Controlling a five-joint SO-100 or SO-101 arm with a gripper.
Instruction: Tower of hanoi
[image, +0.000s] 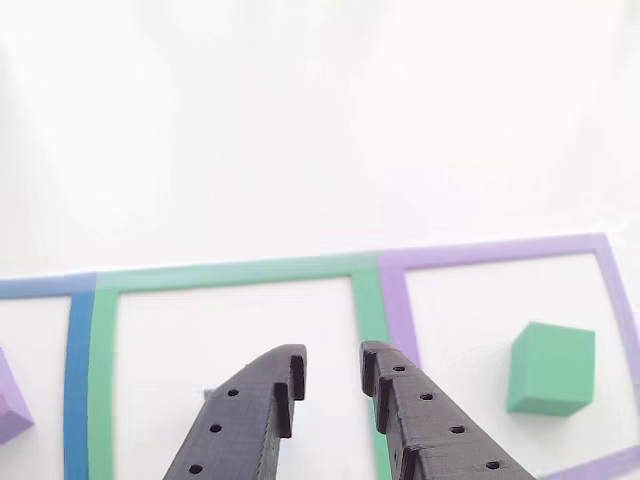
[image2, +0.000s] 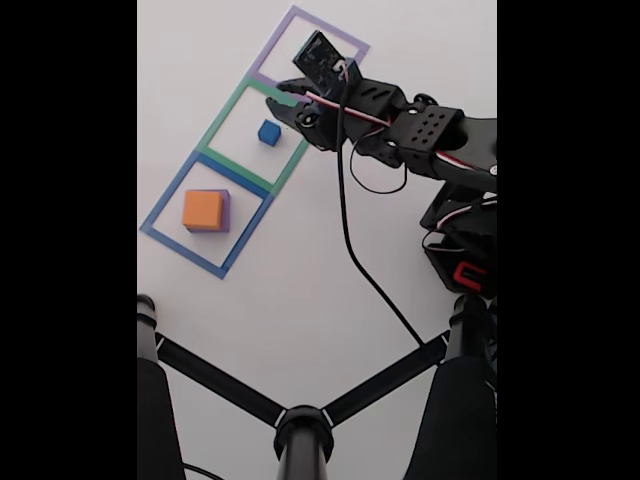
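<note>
Black arm (image2: 420, 135) reaching from the right edge of the fixed view toward the upper centre, its gripper (image2: 290, 100) over the boundary between the green taped outline (image2: 232, 110) and the purple taped outline (image2: 262, 55). In the other view, the gripper (image: 333, 365) enters from the bottom edge, both fingers (image: 255, 410) pointing up-frame and parted by a narrow gap with nothing between them; the fingertips sit beside the green tape strip (image: 368, 300). Green block (image: 550, 368) resting inside the purple outline (image: 500, 250) at lower right of the other view, apart from the tape on all visible sides. Blue cube (image2: 269, 132) inside the green outline in the fixed view. Orange block (image2: 203, 209) stacked on the purple block (image2: 225, 210), within the blue taped outline (image2: 165, 205) at centre left. White table (image2: 300, 280) lies bare between outlines and tripod legs (image2: 300, 420).
</note>
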